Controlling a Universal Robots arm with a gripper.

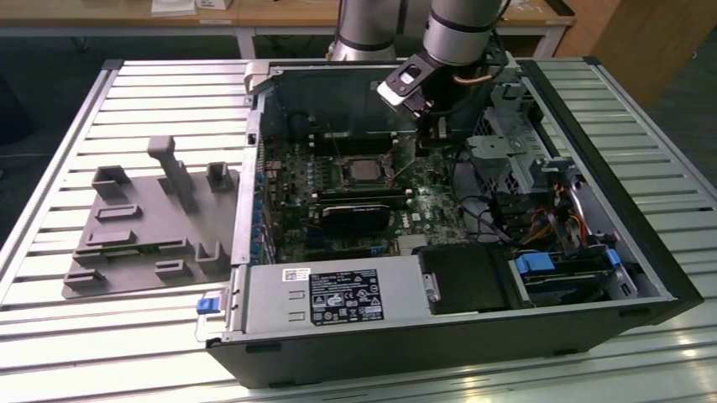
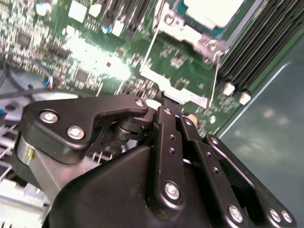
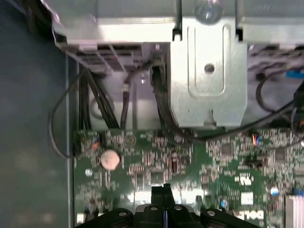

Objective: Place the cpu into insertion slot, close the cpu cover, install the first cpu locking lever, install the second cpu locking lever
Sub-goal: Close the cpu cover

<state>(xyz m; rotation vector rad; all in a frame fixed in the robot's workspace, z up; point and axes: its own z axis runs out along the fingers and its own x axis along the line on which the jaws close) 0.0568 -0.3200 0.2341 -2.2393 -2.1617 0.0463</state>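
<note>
Slatted table [image 1: 134, 84], open computer case [image 1: 448, 357], pincer [image 3: 165, 190] closed inside

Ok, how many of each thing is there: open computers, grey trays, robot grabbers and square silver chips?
open computer case: 1
grey tray: 1
end effector: 1
cpu: 1
Total: 4
</note>
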